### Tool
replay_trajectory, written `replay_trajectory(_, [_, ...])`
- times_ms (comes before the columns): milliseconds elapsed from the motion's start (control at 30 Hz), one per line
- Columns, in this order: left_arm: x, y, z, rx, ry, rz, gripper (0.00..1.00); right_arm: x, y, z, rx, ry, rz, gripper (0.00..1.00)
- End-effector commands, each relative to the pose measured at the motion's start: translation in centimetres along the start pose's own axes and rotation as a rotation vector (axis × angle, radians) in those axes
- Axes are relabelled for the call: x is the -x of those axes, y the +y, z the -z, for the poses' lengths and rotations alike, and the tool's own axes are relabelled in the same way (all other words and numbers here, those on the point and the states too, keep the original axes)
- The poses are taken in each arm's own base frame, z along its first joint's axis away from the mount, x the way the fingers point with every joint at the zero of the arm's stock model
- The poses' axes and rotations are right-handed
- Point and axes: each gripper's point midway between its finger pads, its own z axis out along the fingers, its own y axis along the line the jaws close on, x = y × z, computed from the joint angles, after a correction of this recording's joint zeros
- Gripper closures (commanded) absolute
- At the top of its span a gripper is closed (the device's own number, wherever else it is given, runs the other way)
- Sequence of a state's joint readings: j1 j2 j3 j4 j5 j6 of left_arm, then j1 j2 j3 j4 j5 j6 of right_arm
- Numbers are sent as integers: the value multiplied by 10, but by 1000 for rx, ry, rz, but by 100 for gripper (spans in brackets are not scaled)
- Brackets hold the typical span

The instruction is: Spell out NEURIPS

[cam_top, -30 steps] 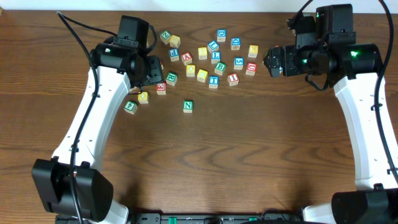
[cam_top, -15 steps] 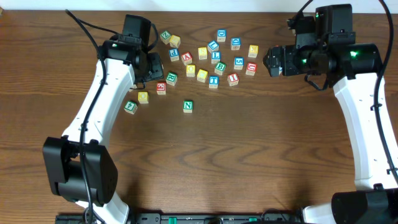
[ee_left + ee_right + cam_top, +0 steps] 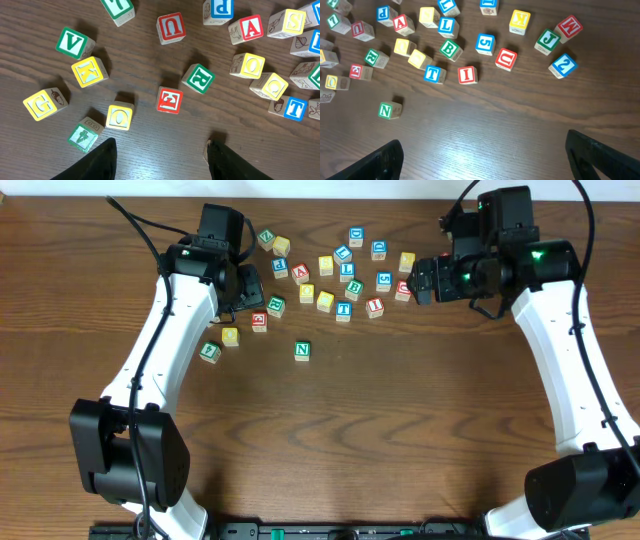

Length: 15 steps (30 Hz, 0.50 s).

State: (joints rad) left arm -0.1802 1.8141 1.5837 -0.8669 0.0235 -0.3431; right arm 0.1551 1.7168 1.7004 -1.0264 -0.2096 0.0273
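The green N cube (image 3: 302,351) (image 3: 385,110) stands alone in front of the scattered cubes. My left gripper (image 3: 250,292) (image 3: 161,152) hovers open and empty at the cluster's left end. Just ahead of its fingers are a red E cube (image 3: 169,100) (image 3: 259,322) and a green R cube (image 3: 198,78) (image 3: 276,306). Farther off are a red U cube (image 3: 171,27), a blue P cube (image 3: 220,7) and a yellow S cube (image 3: 290,21). My right gripper (image 3: 416,282) (image 3: 482,150) is wide open at the right end, with a red I cube (image 3: 466,74) (image 3: 375,307) and another red U cube (image 3: 505,59) in view.
Other cubes lie among them: yellow O (image 3: 120,116), yellow K (image 3: 89,72), green V (image 3: 73,43), yellow G (image 3: 42,104), blue T (image 3: 433,74), green B (image 3: 449,49), red M (image 3: 569,26) and blue 2 (image 3: 563,65). Bare wooden table (image 3: 330,430) runs toward the front.
The right arm has swung left, bringing its gripper up to the cluster's right edge. The left arm shifted its pose a second ago and has held since. No cube has moved.
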Motion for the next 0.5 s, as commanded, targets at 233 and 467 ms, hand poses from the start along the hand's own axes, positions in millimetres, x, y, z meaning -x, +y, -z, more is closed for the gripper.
replay_trajectory(233, [-22, 9, -56, 74, 124, 92, 43, 7, 12, 4, 16, -26, 2, 2])
replay_trajectory(467, [-34, 13, -84, 89, 190, -65, 43, 8, 12, 4, 16, -28, 2, 2])
